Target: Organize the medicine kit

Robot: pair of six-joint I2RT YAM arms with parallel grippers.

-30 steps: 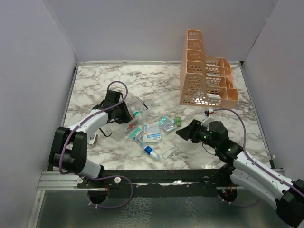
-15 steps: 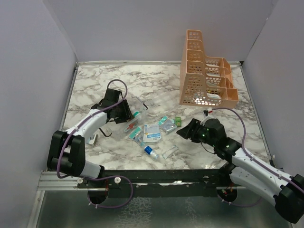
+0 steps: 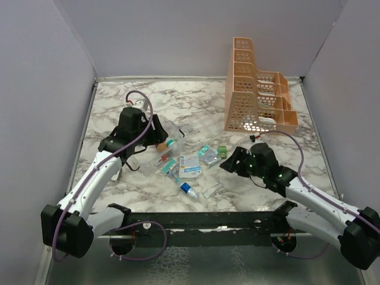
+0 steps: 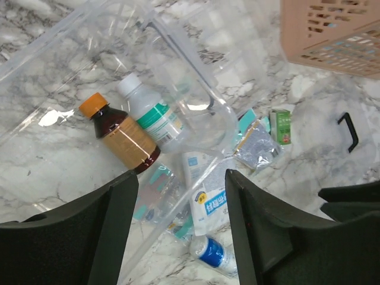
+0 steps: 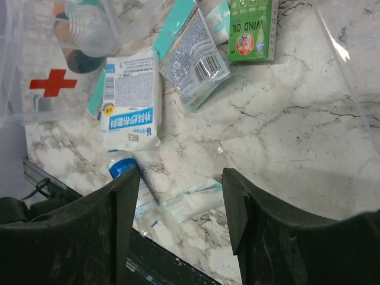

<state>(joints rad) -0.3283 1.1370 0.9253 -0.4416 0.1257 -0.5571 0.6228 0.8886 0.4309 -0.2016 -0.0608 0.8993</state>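
My left fingers (image 4: 113, 237), parted and empty, hover just above the open medicine kit (image 3: 172, 129), left of the table's centre, its long axis apparently oblique to the table's edges. My right fingers (image 5: 77, 237), likewise parted and empty, hang over loose sachets (image 5: 129, 101). The left arm is nearer.

Plain pale grey walls (image 3: 178, 35) are enclosing a white-and-grey marbled counter (image 3: 202, 98) on three sides, while a black rail (image 3: 202, 219) is running along its near edge and soft, even light is falling across it.
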